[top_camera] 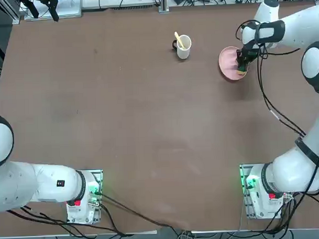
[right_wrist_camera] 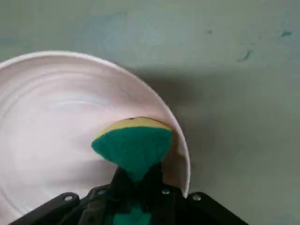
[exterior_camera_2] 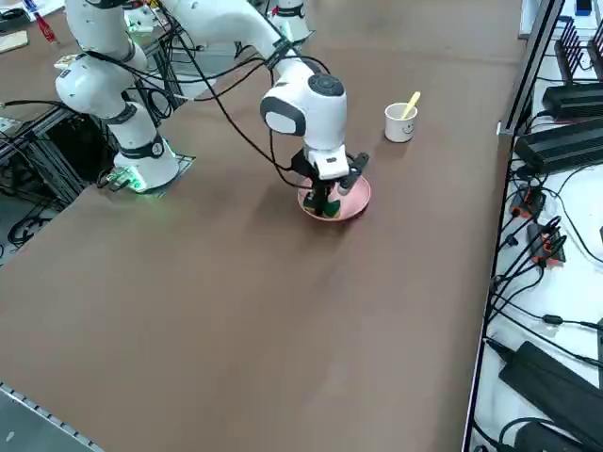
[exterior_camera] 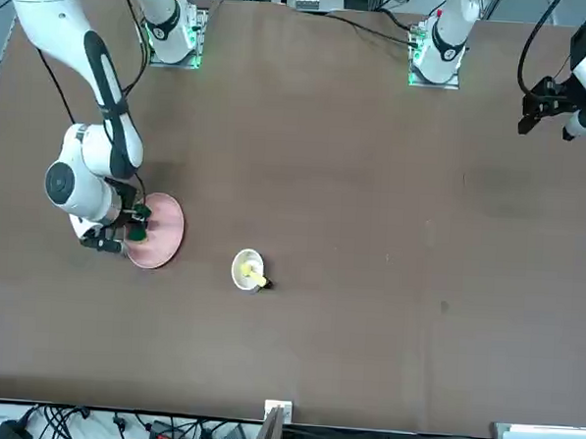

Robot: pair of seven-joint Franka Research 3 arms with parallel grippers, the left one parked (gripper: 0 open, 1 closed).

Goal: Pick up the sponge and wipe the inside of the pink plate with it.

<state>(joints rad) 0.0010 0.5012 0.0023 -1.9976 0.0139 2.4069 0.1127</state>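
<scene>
The right claw [right_wrist_camera: 137, 180] is closed on the green-and-yellow sponge [right_wrist_camera: 136, 143], pinching it at the middle so that it flares out beyond the fingertips, yellow edge foremost. The sponge is inside the pink plate [right_wrist_camera: 42, 136], close by the raised rim rather than at the centre; the plate sits on the desk [top_camera: 144, 125]. The relation that matters: most of the plate's inner floor lies to one side of the claw, toward the white mug [top_camera: 183, 47], so the wiping stroke should probably sweep that way, off the rim.
</scene>
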